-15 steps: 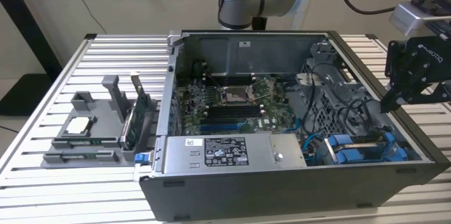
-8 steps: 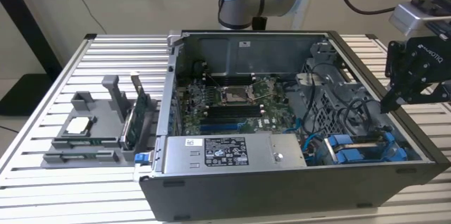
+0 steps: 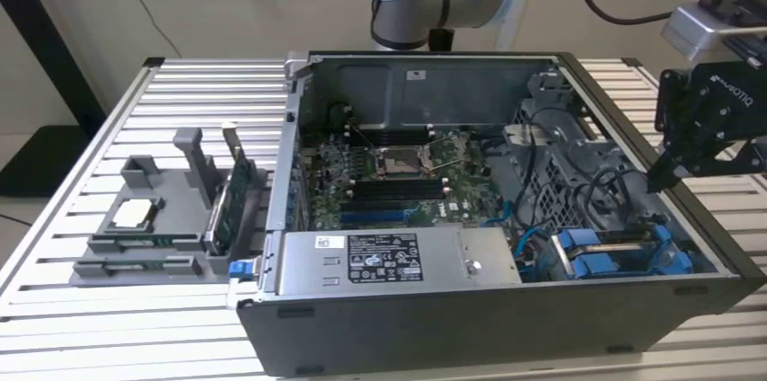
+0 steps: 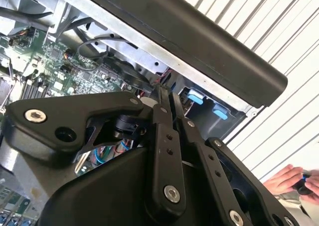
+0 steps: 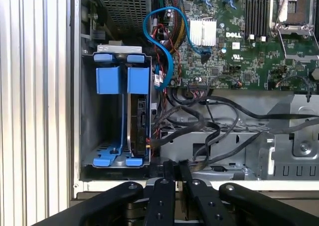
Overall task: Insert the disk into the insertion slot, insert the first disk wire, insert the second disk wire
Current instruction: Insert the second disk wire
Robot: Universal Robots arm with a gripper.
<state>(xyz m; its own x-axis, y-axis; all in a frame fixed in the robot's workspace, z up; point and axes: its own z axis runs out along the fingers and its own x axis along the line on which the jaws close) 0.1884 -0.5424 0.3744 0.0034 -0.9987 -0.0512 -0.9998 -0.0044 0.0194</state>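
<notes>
The insertion slot (image 5: 89, 116) is the grey metal bay with blue fittings in the case corner, also seen in the exterior view (image 3: 617, 251). The disk (image 5: 138, 121) sits edge-on inside it, under a blue carrier tab (image 5: 138, 80); an empty blue carrier (image 5: 108, 80) stands beside it. A black wire bundle (image 5: 199, 126) runs toward the disk's edge, and a blue wire (image 5: 167, 47) loops from the motherboard. Whether either wire is plugged in cannot be told. My gripper (image 5: 174, 167) hangs outside the case wall near the bay, fingers (image 4: 160, 101) together, seemingly holding something small. It stands above the case's edge at the exterior view's right (image 3: 659, 179).
A grey labelled power-supply box (image 3: 383, 260) lies beside the bay. The motherboard (image 3: 396, 174) fills the case floor. A grey fixture (image 3: 156, 219) with parts stands on the slatted table (image 3: 96, 318) at the exterior view's left. A person's hands hold a small device beside the table.
</notes>
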